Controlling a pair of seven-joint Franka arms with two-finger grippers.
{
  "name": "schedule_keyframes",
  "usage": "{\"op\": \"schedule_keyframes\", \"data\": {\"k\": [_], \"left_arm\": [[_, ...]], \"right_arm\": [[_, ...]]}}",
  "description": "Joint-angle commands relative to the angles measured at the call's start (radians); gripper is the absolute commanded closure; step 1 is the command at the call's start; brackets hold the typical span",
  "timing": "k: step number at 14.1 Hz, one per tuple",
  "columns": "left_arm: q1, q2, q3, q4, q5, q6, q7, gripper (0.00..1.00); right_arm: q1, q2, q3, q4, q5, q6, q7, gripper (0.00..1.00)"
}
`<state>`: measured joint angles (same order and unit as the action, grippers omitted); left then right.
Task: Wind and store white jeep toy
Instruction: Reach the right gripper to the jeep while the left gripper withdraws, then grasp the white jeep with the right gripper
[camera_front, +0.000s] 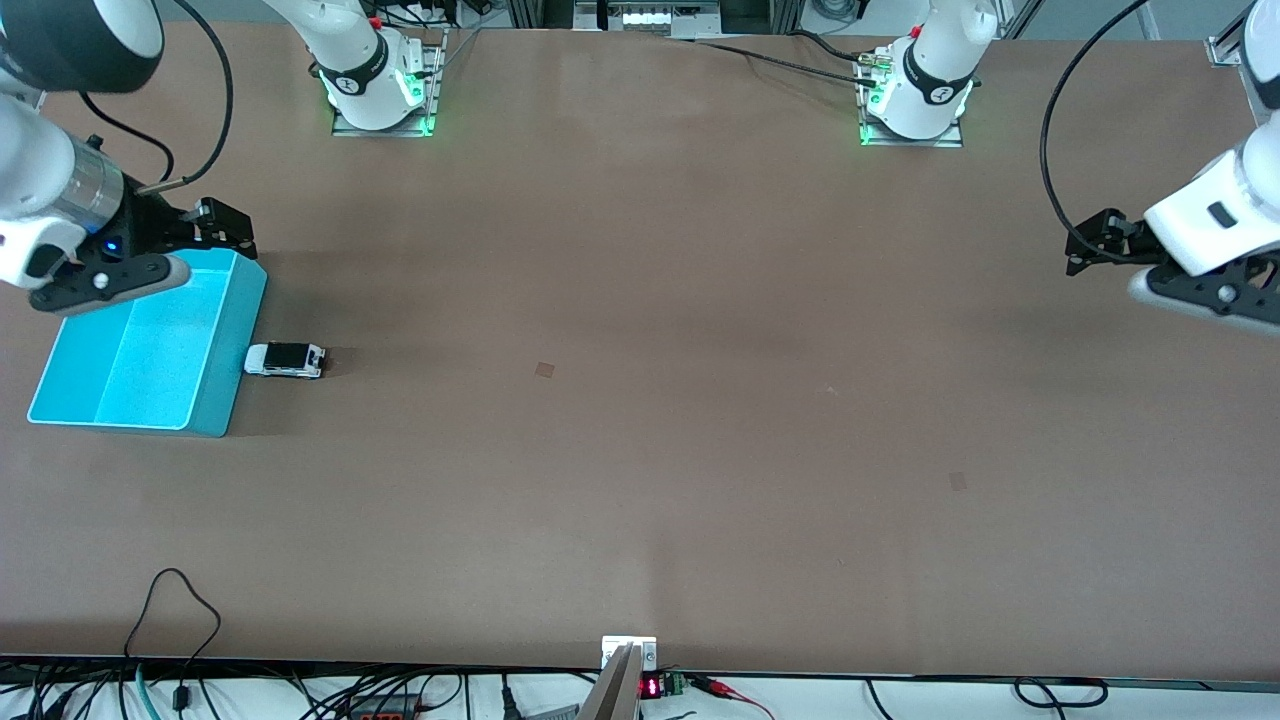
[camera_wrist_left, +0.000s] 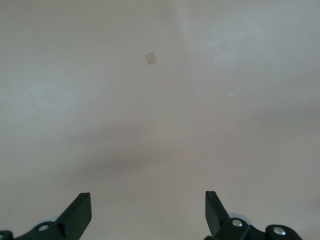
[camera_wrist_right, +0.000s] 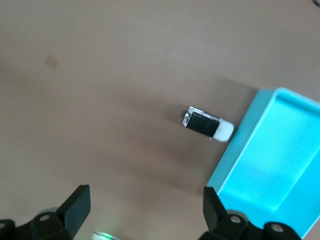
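Jeep (camera_front: 286, 360) sits on the bench (camera_front: 640, 450), touching the bin (camera_front: 150, 350) wall, handy for storing. Right claw (camera_wrist_right: 145, 210) hangs released over the bin's farther end, empty, apparently poised to reach. Left claw (camera_wrist_left: 148, 212), released, waits over bare bench.

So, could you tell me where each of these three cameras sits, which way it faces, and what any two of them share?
Front view: high across the table, facing the robots; shows both arms, the turquoise bin and the white jeep toy beside it.
Left wrist view: on the left arm, looking down on bare table; the open left gripper shows.
Right wrist view: on the right arm, over the bin's end; the open right gripper shows.
Shared: front and right wrist views both show jeep and bin.
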<state>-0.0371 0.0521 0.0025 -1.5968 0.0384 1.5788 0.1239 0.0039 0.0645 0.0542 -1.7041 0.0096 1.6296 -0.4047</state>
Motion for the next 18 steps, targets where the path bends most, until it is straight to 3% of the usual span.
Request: {"op": "schedule_keyframes", "data": {"k": [1,5,8,14,18], "left_arm": [[-0.020,-0.058,0.019,-0.078,-0.034,0.052,-0.170,0.00],[-0.015,-0.046,0.014,-0.068,-0.034,0.038,-0.164,0.00],[-0.006,-0.046,0.008,-0.066,-0.040,0.024,-0.165,0.00],[0.023,-0.069,0.005,-0.078,-0.040,0.023,-0.156,0.00],[0.023,-0.103,0.001,-0.077,-0.040,-0.023,-0.155,0.00]], "right_arm": [[-0.027,0.040,0.006,-0.009,-0.025,0.022,-0.321,0.00],[-0.055,0.067,0.006,-0.133,-0.028,0.191,-0.756,0.00],[-0.073,0.072,0.006,-0.293,-0.028,0.427,-1.015,0.00],[-0.140,0.133,0.006,-0.558,-0.028,0.838,-1.148,0.00],[-0.159,0.218,0.006,-0.571,-0.028,0.950,-1.178,0.00]]}}
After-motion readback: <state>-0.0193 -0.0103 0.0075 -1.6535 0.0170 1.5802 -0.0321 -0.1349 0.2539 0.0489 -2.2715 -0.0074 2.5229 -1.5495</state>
